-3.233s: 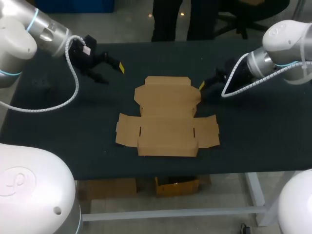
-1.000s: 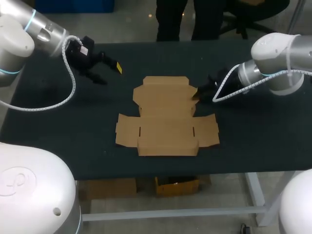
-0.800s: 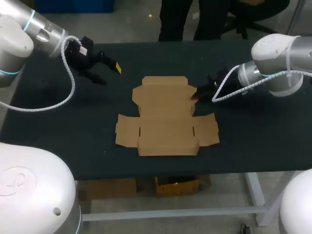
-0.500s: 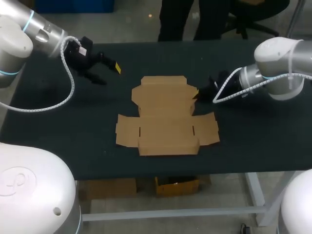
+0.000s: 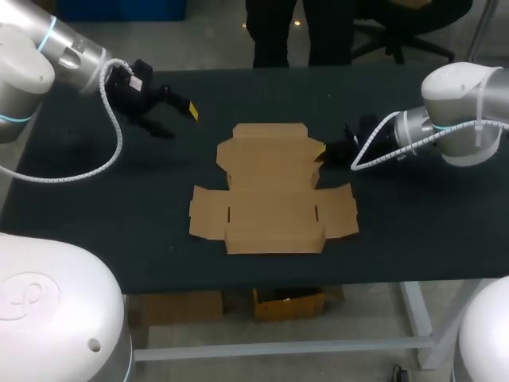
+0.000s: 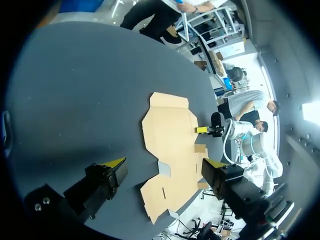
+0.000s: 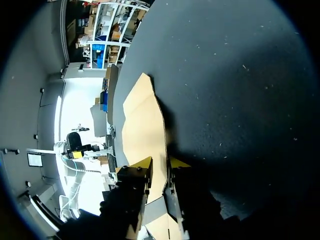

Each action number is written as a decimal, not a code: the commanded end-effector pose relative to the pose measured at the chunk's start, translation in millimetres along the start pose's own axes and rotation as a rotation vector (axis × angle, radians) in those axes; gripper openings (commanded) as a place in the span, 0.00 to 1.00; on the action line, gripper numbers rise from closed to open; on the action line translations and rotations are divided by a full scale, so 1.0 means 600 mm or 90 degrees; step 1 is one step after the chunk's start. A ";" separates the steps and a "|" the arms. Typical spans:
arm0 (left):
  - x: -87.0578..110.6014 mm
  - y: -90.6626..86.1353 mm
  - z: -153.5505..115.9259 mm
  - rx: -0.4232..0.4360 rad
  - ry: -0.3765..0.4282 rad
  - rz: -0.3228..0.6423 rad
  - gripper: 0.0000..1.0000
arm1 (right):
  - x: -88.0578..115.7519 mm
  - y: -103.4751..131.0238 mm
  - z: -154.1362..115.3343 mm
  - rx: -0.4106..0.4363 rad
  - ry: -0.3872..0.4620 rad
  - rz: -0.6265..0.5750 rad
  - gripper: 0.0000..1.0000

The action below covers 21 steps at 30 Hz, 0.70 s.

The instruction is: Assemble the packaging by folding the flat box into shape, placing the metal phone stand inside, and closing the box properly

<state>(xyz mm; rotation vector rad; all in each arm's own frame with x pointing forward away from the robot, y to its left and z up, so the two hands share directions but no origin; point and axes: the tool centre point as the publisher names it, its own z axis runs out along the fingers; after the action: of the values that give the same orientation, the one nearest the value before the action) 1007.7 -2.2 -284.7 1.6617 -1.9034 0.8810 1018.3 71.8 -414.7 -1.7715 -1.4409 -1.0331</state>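
Observation:
The flat brown cardboard box (image 5: 273, 189) lies unfolded in the middle of the black table, its flaps spread out. My right gripper (image 5: 324, 153) is at the small side flap on the right of the box's far panel. In the right wrist view both yellow tips (image 7: 142, 163) of my right gripper (image 7: 160, 165) stand close together with the flap's edge (image 7: 161, 150) pinched between them. My left gripper (image 5: 171, 111) hovers over the far left of the table, well away from the box. It is wide open (image 6: 162, 170) and empty, with the box (image 6: 170, 145) ahead of it.
Bare black tabletop (image 5: 429, 223) surrounds the box on all sides, with the widest stretches to its left and right. The table's front edge (image 5: 278, 285) runs just below the box's nearest flap.
My right gripper moved in on the box's right side flap and narrowed around it. The box barely moved. My right arm's elbow swung toward the table's front edge. The left arm stayed still.

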 end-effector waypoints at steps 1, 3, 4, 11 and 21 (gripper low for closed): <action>0.003 0.001 0.000 0.001 -0.002 0.002 1.00 | 0.002 0.000 -0.003 0.000 -0.004 0.001 0.42; 0.003 0.001 0.000 0.001 -0.002 0.002 1.00 | 0.000 0.000 -0.004 0.002 -0.006 0.002 0.43; 0.004 0.001 0.000 0.001 -0.002 0.002 1.00 | -0.002 0.001 -0.004 0.003 -0.007 0.003 0.44; 0.005 0.001 0.000 0.002 -0.005 0.002 1.00 | -0.012 0.004 -0.006 0.009 -0.012 0.011 0.44; 0.008 0.001 0.002 0.002 -0.005 0.003 1.00 | 0.002 0.017 0.023 0.037 -0.008 -0.006 0.43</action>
<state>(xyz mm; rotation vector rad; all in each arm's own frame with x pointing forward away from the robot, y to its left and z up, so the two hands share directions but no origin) 1007.1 -5.7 -282.8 1.6615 -1.9119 0.8836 1022.0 79.2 -412.2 -1.7612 -1.4736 -0.9873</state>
